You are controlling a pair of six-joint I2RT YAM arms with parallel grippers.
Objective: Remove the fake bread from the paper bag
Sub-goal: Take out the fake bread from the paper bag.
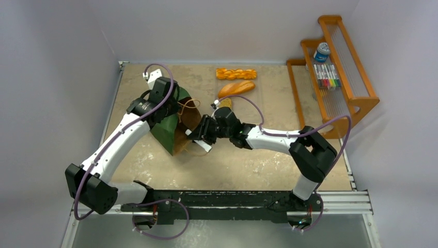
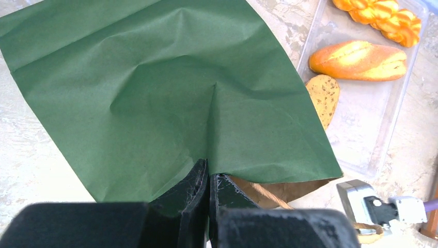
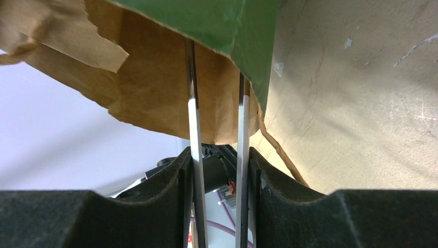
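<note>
The dark green paper bag (image 1: 166,132) stands at mid-left, its brown mouth facing right. My left gripper (image 1: 170,101) is shut on the bag's upper edge (image 2: 155,93), seen close in the left wrist view (image 2: 209,178). My right gripper (image 1: 200,134), part open, holds the metal tongs (image 3: 193,113), whose two arms reach into the bag's brown inside (image 3: 155,77); their tips are hidden. The braided stick (image 1: 236,73), the oblong loaf (image 1: 236,88) and the brown slice (image 1: 224,102) lie outside the bag on a clear tray (image 2: 372,129). I cannot see any bread inside the bag.
A wooden rack (image 1: 356,98) stands at the back right with coloured markers (image 1: 326,76) and a blue-lidded jar (image 1: 321,51). The bag's cord handles (image 1: 187,106) hang loose by its mouth. White walls close in the table at the back and left.
</note>
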